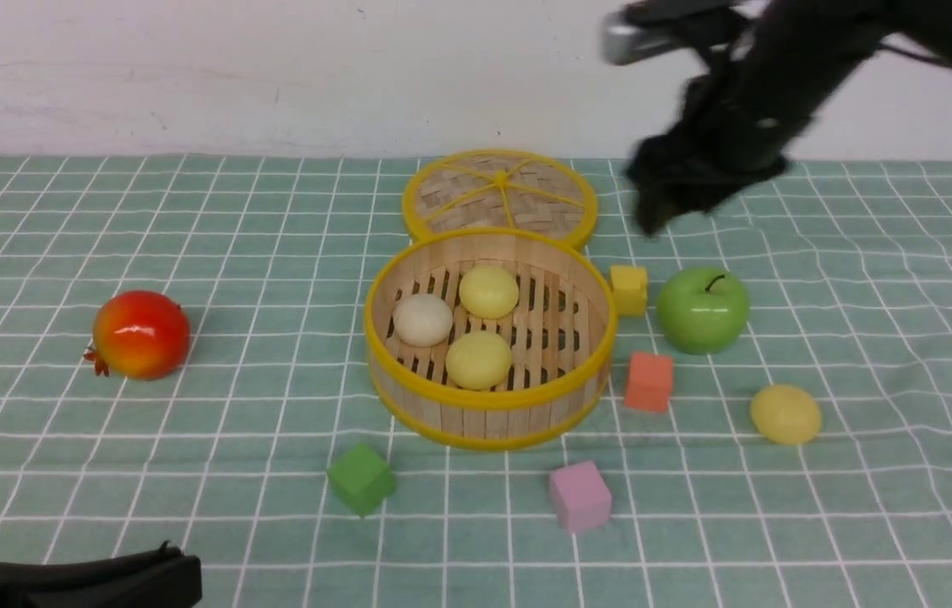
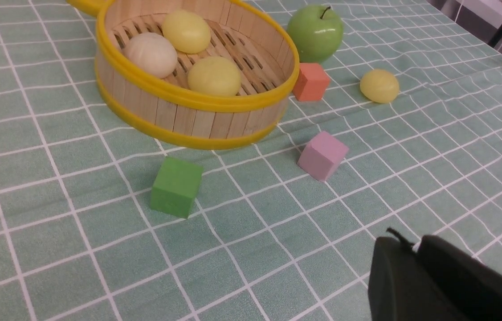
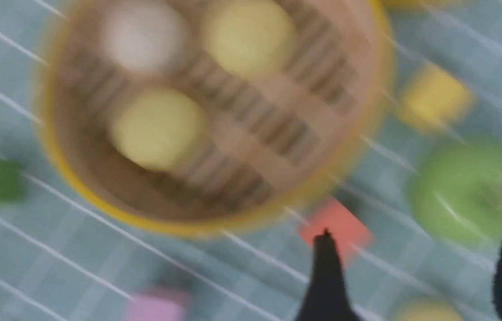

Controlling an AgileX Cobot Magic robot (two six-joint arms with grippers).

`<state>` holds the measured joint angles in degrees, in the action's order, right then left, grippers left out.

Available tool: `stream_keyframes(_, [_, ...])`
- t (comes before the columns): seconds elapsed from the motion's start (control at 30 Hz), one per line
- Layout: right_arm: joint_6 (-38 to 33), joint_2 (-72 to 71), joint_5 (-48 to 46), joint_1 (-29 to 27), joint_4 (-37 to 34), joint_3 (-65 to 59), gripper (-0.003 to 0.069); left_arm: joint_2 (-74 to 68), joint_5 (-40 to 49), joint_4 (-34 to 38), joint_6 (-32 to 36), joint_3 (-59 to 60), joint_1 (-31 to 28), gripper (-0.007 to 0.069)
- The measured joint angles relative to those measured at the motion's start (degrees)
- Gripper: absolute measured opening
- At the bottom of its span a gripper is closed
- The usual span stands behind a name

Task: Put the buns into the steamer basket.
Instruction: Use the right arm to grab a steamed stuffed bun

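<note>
The red fruit (image 1: 142, 335) sat beyond the left gripper (image 1: 91, 583), which was raised at the robot's near side, away from the work; too little of its jaws showed to tell whether they were clenched or parted. The green block (image 1: 361, 480) lay ahead of it and to its right. Between the two grippers stood the steamer basket (image 1: 490, 397), probably central so either arm could reach it. Inside, one off-white bun (image 1: 422, 320) and two yellow buns (image 1: 488, 291) rested apart on the slats toward its left side, leaving bare slats nearer the right gripper (image 3: 415, 232), likely useful room for another. The lid (image 1: 467, 190) lay behind the basket, off it, so the top was accessible. The right gripper was raised with its fingers spread and nothing held, presumably to receive the last bun (image 1: 786, 415), which lay below it, closer to the robot than the apple (image 1: 703, 310).
</note>
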<state>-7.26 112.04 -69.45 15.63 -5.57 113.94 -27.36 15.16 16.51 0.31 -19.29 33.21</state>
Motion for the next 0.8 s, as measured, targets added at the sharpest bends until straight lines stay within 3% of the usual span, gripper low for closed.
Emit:
stream_keyframes(0.2, [6.45, -4.33, -0.72, -8.99, 2.74, -14.93, 0.0167, 0.0, 0.0, 0.0, 0.0, 0.0, 0.0, 0.007])
stream_keyframes(0.3, [7.83, -6.44, 1.09, -10.76, 0.91, -23.71, 0.0137, 0.0, 0.0, 0.0, 0.0, 0.0, 0.0, 0.0072])
stream_keyframes(0.4, [7.96, -6.8, 5.81, -10.93, -1.98, -28.75, 0.0151, 0.0, 0.0, 0.0, 0.0, 0.0, 0.0, 0.0074])
stream_keyframes(0.53, [7.26, -6.24, 13.49, -10.33, -5.89, -33.65, 0.0262, 0.0, 0.0, 0.05, 0.0, 0.0, 0.0, 0.0081])
stream_keyframes(0.67, [6.96, -4.67, 18.01, -10.33, -5.3, -33.94, 0.0374, 0.0, 0.0, 0.16, 0.0, 0.0, 0.0, 0.0088])
stream_keyframes(0.8, [6.96, -3.46, 20.37, -10.33, -5.12, -33.94, 0.04, 0.0, 0.0, 0.16, 0.0, 0.0, 0.0, 0.0092])
